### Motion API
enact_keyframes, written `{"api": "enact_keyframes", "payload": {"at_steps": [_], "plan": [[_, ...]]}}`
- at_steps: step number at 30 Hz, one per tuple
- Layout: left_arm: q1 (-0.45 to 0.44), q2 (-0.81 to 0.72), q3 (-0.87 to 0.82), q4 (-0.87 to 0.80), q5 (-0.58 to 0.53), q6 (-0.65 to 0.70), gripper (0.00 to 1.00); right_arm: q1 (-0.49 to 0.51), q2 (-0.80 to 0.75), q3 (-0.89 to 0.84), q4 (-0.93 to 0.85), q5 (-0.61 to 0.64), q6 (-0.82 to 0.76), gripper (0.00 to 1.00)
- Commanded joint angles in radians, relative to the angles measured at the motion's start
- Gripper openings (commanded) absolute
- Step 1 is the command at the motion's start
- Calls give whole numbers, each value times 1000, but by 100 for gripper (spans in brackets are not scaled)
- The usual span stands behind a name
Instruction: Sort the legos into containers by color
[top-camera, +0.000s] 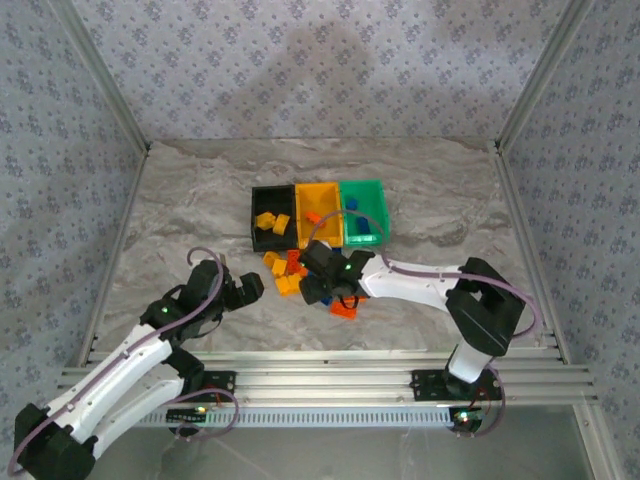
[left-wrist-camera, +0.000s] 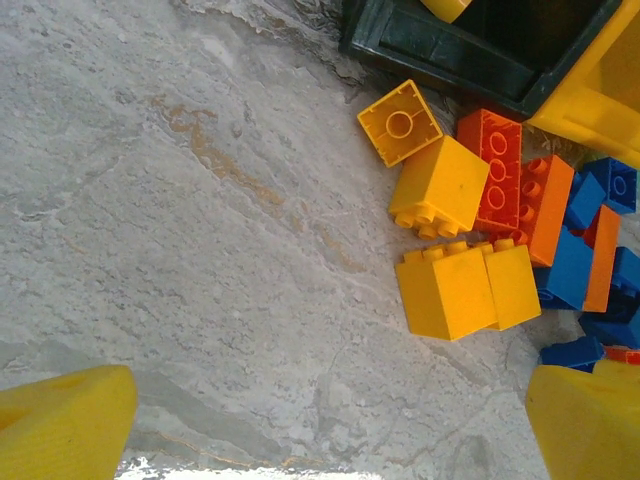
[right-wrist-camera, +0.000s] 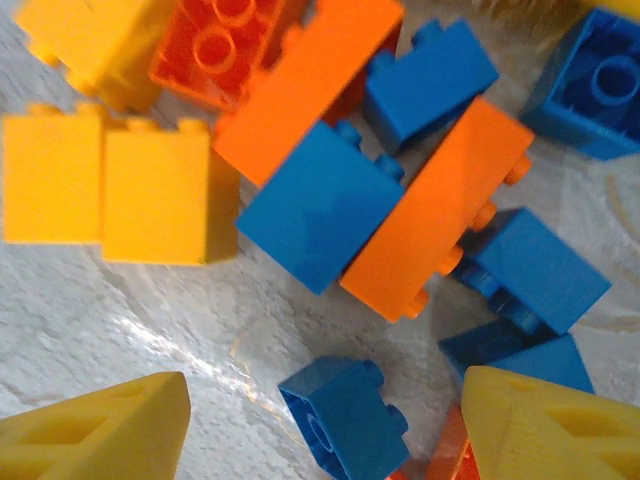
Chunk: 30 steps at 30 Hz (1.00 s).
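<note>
The scene is lit softly and evenly; a faint shadow is cast on the back wall (top-camera: 310, 55). In the right wrist view the legos (right-wrist-camera: 320, 205) are blurred and glare is seen on the worktop (right-wrist-camera: 160, 342).

Legos (right-wrist-camera: 320, 205): glossy smooth plastic. Table (left-wrist-camera: 150, 250): matt, marble-veined stone look. Containers (top-camera: 318, 184): smooth plastic, slight sheen.

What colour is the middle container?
The middle container is yellow-orange, best seen in the top external view.
</note>
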<state>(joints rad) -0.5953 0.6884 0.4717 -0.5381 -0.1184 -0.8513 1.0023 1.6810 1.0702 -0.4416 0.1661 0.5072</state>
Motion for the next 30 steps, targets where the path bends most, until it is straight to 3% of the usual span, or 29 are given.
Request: {"api": "enact_keyframes", "payload": {"at_steps": [1, 15, 19, 25, 30], "plan": [[8, -2, 2, 6, -16, -9, 100, 8, 30, 26, -71, 26, -18, 71], [7, 11, -8, 18, -16, -24, 100, 32, 144, 24, -34, 38, -17, 57], [8, 22, -5, 17, -15, -25, 100, 37, 149, 25, -14, 36, -19, 48], [7, 36, -5, 21, -5, -29, 100, 48, 77, -10, 23, 48, -21, 32], [7, 51, -1, 32, 6, -34, 100, 41, -82, -39, 8, 79, -5, 28]]}}
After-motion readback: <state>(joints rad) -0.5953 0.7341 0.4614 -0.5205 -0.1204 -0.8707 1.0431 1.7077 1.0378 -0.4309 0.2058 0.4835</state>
